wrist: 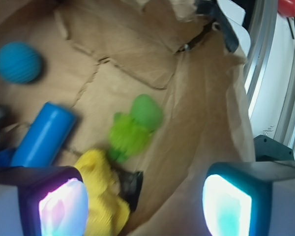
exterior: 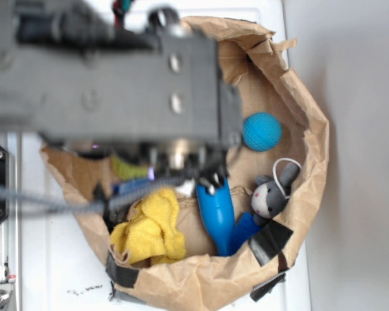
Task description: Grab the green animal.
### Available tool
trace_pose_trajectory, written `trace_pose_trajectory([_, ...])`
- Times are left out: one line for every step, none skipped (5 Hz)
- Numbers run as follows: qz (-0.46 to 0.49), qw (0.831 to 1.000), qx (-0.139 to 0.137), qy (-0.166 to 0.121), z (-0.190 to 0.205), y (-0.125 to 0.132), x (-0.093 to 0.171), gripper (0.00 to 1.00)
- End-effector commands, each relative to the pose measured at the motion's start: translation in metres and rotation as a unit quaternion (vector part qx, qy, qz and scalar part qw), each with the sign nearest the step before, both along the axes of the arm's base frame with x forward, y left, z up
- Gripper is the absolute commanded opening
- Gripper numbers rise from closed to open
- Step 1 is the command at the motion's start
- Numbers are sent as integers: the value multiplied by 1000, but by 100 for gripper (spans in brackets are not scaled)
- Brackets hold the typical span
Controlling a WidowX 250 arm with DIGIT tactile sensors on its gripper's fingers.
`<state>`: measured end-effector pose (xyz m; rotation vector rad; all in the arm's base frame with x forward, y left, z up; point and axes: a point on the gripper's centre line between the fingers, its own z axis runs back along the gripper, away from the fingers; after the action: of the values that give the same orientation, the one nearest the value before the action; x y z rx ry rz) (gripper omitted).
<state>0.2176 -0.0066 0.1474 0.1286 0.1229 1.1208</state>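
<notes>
The green animal [wrist: 135, 129] lies on the brown paper floor of the bag [wrist: 137, 54], pale rounded head up toward the far side, shaggy lime body below it. From the exterior view only a sliver of it shows [exterior: 131, 170] under the arm. Its lower end touches the fuzzy yellow cloth [wrist: 101, 191], and the blue cylinder [wrist: 44, 133] lies just beside it, apart. The end effector [wrist: 145, 201] hangs above with its two glowing pads spread wide, nothing between them, the toy lying further in, between their lines. A blue ball [wrist: 18, 62] rests well apart in a far corner. The grey bunny [exterior: 272, 193] leans against the bag wall beside the cylinder. The bag sits on a white tabletop [exterior: 52, 272].
</notes>
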Motion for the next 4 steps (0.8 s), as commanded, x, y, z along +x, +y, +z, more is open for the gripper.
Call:
trace_pose_trajectory([1, 1000, 2, -15, 10, 11, -3, 100])
trace_pose_trajectory([1, 1000, 2, -15, 10, 11, -3, 100])
trace_pose_trajectory([-11, 1000, 7, -9, 21, 8, -10, 100])
trace_pose_trajectory([2, 1000, 15, -7, 11, 0, 2, 100])
